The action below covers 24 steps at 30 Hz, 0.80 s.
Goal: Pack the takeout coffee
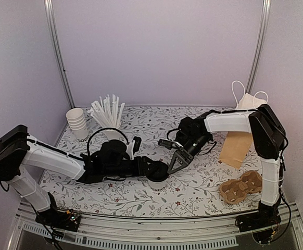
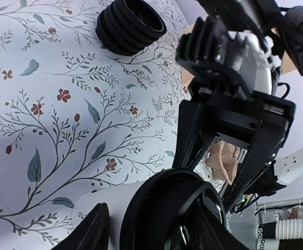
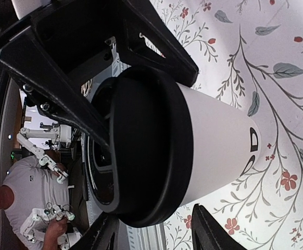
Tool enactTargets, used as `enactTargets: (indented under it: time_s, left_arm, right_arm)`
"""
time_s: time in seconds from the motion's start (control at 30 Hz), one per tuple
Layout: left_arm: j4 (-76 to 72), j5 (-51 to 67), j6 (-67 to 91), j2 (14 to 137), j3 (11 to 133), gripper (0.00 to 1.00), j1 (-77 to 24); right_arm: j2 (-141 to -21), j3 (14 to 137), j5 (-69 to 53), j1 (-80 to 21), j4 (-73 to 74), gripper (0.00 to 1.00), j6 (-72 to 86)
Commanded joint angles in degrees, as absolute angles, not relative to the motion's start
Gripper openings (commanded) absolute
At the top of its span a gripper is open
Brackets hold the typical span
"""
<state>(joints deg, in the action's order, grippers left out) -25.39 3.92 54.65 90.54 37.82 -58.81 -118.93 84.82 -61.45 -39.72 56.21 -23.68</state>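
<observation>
The takeout coffee [image 1: 158,178], a white paper cup [image 3: 219,140] with dark print near its base and a black lid [image 3: 146,146], stands on the floral cloth at centre front. My left gripper [image 1: 159,171] reaches in from the left and is shut on it at lid height. In the left wrist view the lid [image 2: 167,208] fills the space between that gripper's fingers [image 2: 89,229]. My right gripper [image 1: 175,164] is open just right of the cup. Its fingers [image 3: 211,229] are at the right side of the lid. Its black frame [image 2: 229,104] looms behind the lid.
A brown cardboard cup carrier [image 1: 241,186] lies at front right, with a brown paper bag [image 1: 236,148] behind it. A stack of lidless white cups [image 1: 77,122] and white straws [image 1: 109,110] stand at back left. A stack of black lids [image 2: 130,26] sits beyond the cup.
</observation>
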Motion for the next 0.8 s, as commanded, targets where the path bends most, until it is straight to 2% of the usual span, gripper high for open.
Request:
enactTargets:
  time_s: [0.0,0.1,0.2,0.3,0.43,0.77]
  left_arm:
    - [-21.1,5.7,57.4,93.5,33.8,0.53,-59.2]
    - [-21.1,5.1,58.7,93.3,32.1,0.52,-59.1]
    - [-21.1,4.9,59.1,93.2,31.2,0.51,-59.0]
    - [-22.7,5.3,57.1,92.6,31.4,0.53,-59.0]
    - [-20.6,4.6,49.9,91.1,36.0,0.60,-59.0]
    - [-15.1,1.4,38.6,88.1,47.2,0.78,-58.7]
  right_arm:
    - [-122.3,82.4,-48.4,-40.4,50.8,0.47,-17.5]
    - [-123.5,80.2,-38.6,-40.7,49.7,0.43,-15.2]
    - [-124.0,79.4,-36.1,-40.9,49.7,0.42,-15.1]
    - [-122.7,81.3,-41.8,-41.0,51.4,0.43,-17.2]
    - [-118.2,85.0,-52.8,-41.0,54.7,0.46,-23.3]
    - [-109.5,83.8,-54.7,-41.0,57.6,0.59,-28.3]
